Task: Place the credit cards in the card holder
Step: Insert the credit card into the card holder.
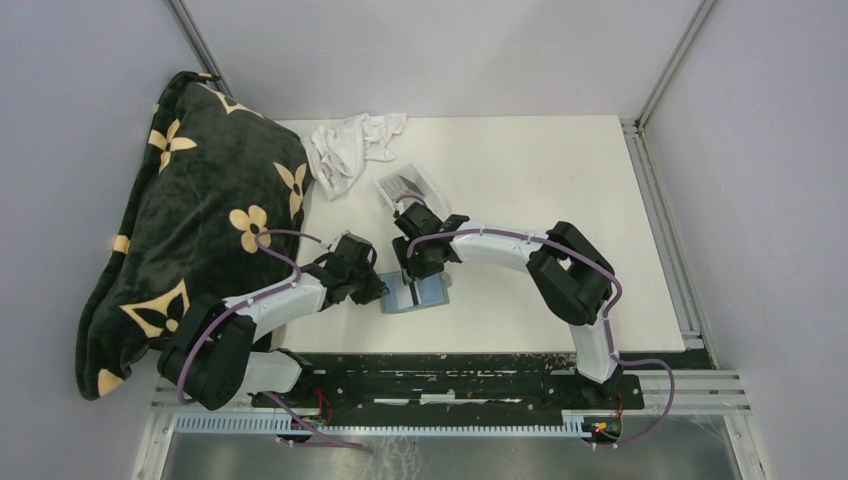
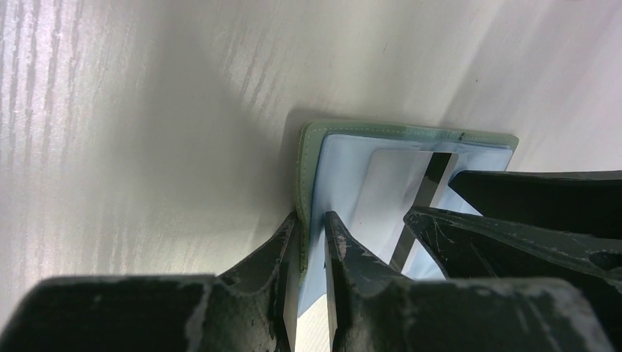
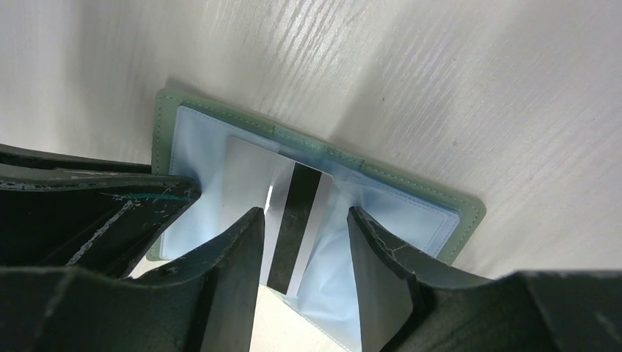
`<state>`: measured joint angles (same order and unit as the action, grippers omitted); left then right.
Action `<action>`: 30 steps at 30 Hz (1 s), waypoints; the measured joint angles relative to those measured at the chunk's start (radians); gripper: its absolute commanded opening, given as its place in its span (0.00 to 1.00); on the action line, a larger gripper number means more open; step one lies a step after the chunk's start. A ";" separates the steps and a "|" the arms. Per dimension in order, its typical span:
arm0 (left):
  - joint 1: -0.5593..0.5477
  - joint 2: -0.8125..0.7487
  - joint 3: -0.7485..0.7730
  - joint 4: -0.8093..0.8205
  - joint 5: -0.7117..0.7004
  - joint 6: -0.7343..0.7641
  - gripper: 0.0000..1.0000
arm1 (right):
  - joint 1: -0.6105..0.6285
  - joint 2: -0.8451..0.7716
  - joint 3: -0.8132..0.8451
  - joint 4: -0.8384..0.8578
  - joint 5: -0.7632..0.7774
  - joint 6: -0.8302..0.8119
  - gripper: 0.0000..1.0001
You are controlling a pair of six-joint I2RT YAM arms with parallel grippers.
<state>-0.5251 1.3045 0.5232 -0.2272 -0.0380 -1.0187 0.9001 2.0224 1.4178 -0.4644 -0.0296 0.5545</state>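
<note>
The card holder (image 1: pixel 432 296) lies open near the table's front edge, its green rim (image 3: pixel 469 211) framing a light blue inside. A silvery credit card with a dark stripe (image 3: pixel 299 202) sits partly tucked into a slot of the holder, and the same card (image 2: pixel 392 180) shows in the left wrist view. My left gripper (image 2: pixel 312 218) is shut on the holder's green left edge (image 2: pixel 302 169). Over the card, my right gripper (image 3: pixel 304 214) stands open, one finger on each side, without pinching it. From above, the right gripper (image 1: pixel 415 280) hides only a small part of the holder.
A clear plastic tray (image 1: pixel 410 187) with something grey in it sits just behind the right gripper. A crumpled white cloth (image 1: pixel 352 145) lies at the back. A large dark flowered cushion (image 1: pixel 190 225) fills the left side. Walls and metal rails close in the table.
</note>
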 measured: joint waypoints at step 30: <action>0.000 0.017 -0.045 0.139 0.049 -0.013 0.25 | -0.006 -0.106 -0.062 0.037 -0.067 0.066 0.52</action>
<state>-0.5251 1.3212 0.4786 -0.0879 0.0109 -1.0313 0.8940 1.9167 1.3556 -0.4271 -0.0967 0.6209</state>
